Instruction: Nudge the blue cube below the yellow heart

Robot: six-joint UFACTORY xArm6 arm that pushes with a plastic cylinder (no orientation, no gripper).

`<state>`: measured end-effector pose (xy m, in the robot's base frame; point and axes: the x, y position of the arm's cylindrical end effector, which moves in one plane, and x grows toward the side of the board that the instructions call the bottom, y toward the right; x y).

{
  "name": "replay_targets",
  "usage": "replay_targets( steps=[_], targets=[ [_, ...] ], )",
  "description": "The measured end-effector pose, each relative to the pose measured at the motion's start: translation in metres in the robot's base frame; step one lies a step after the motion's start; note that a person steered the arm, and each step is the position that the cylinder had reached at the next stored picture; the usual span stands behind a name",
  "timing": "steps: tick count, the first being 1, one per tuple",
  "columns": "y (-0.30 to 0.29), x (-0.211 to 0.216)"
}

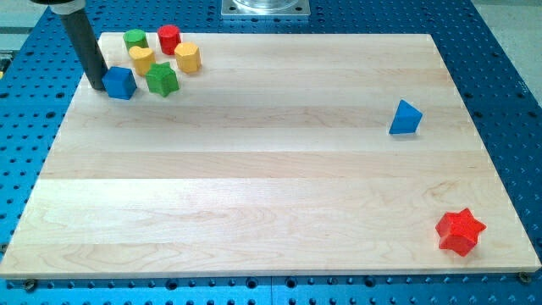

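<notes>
The blue cube (120, 83) sits near the board's top left corner. The yellow heart (141, 58) lies just above and to the right of it. My tip (96, 85) rests on the board right at the blue cube's left side, touching or almost touching it. The dark rod rises from the tip toward the view's top left.
A green star (161, 80) lies right of the blue cube. A green cylinder (135, 39), a red cylinder (169, 38) and a yellow hexagon (187, 57) cluster above. A blue triangle (406, 118) sits at the right. A red star (460, 231) is at the bottom right. The wooden board (254, 186) lies on a blue perforated table.
</notes>
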<state>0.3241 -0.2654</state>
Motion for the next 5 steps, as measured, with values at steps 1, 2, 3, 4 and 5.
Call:
replay_targets(
  steps=[1,2,3,4,5],
  targets=[
    [-0.026,0.003],
    [-0.035,0.021],
    [-0.039,0.03],
    [-0.008,0.03],
    [0.035,0.024]
  ],
)
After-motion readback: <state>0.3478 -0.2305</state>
